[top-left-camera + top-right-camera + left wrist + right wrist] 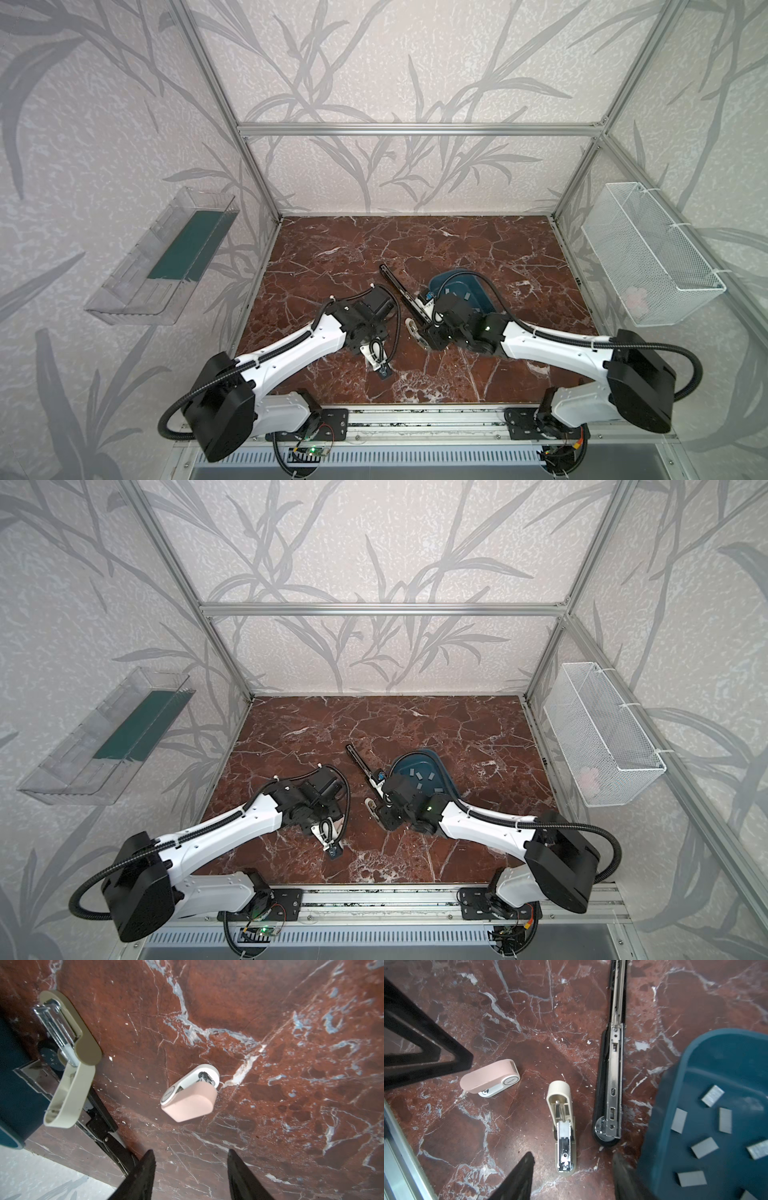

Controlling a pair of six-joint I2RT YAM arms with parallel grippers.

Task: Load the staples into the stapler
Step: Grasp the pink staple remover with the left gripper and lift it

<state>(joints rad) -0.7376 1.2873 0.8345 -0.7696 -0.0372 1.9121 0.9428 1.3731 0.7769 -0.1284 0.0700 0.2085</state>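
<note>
Where staples [679, 1120] lie: tray [662, 1105], rim beside black stapler [612, 1084].
Left jaws: wide, empty.
Right jaws: wide, empty.
Open surface [415, 241]: past its tip.

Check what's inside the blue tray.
Loose grey staples, at least six strips lying flat in the blue tray. In both top views the right arm covers the tray's near part; the right wrist view crops part of it.

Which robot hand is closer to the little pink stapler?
Left. The left gripper hangs just above the pink stapler, jaws apart. The right gripper is farther away, above the beige stapler, near the blue tray.
</note>
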